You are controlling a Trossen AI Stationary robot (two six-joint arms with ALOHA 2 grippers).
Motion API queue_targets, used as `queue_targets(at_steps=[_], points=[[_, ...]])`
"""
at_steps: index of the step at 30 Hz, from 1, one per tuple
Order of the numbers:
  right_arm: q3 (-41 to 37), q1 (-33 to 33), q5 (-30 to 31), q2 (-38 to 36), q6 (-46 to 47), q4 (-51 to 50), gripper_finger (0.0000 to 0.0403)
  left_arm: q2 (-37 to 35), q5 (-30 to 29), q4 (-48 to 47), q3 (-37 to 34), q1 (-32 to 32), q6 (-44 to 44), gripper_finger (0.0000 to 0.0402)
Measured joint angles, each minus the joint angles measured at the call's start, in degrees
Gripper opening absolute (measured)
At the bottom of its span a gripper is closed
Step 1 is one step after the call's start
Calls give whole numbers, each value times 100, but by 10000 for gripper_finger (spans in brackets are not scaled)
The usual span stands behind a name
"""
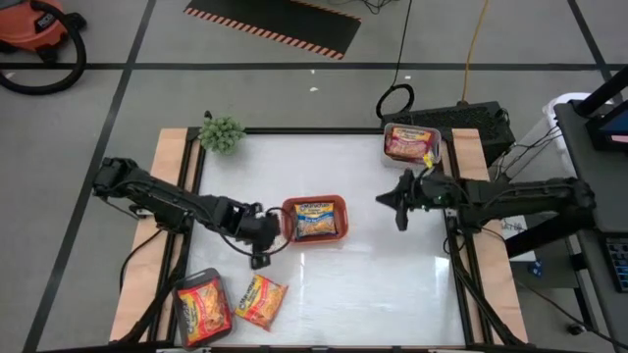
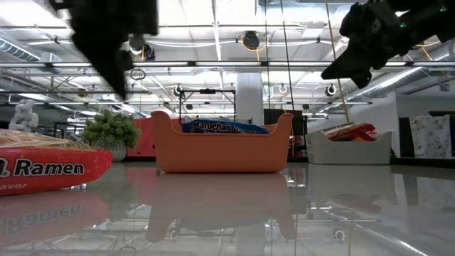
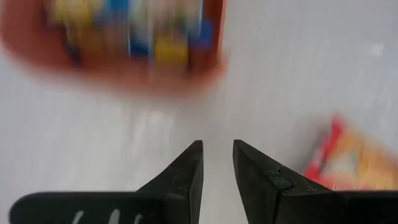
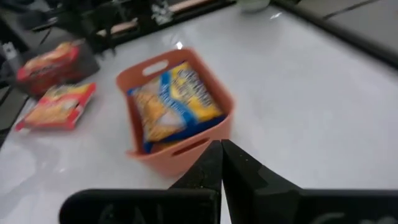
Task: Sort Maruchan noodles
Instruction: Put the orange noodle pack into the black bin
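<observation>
The left arm reaches in from the left edge toward the middle, its left gripper [image 3: 217, 165] angled downward with a narrow gap between its fingers, holding nothing. The right arm stretches in from the right side (raised well above the surface), its right gripper [image 4: 221, 163] pressed fully closed and empty.
</observation>
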Motion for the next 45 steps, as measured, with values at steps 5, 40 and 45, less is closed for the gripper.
queue_targets(at_steps=[5, 40, 45], points=[[0, 531, 95, 364, 229, -44, 0, -4, 593, -798, -287, -159, -1050, 93], [0, 2280, 925, 2696, 1306, 1740, 0, 9, 1041, 1555, -1366, -2239, -4426, 93], [0, 2478, 929, 2696, 1384, 1835, 0, 11, 656, 1547, -1366, -2358, -4775, 93]])
